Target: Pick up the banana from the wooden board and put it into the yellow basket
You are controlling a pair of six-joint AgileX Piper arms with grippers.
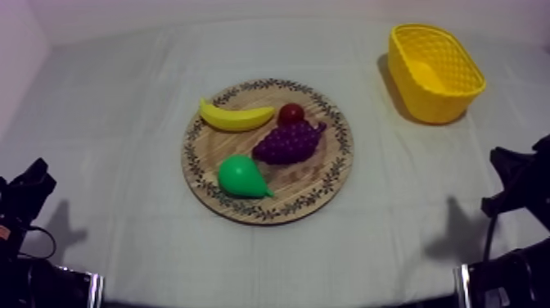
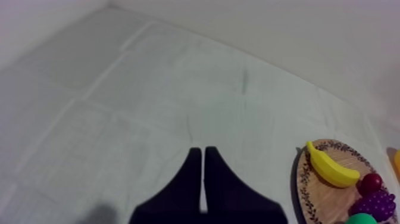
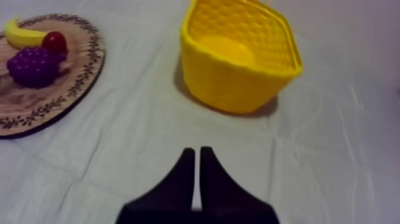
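The banana is seen lying on the round wooden board, at the board's far left part, with its curve set along the patterned rim. Just beside the banana's right tip the small red fruit is found, close against the far side of the bunch of grapes, which is laid at the board's middle. The pear is placed on the board's near left part, just beside the grapes. The yellow basket is stood upright on the bench, well apart from the board, off its far right side. The left pincer is held over bare cloth well to the left of the board, with its two black fingers pressed together into a narrow wedge and nothing between them. The right pincer is held to the right of the board, pointed toward the basket, with its fingers likewise pressed together on nothing. Both pincers are well apart from the banana.
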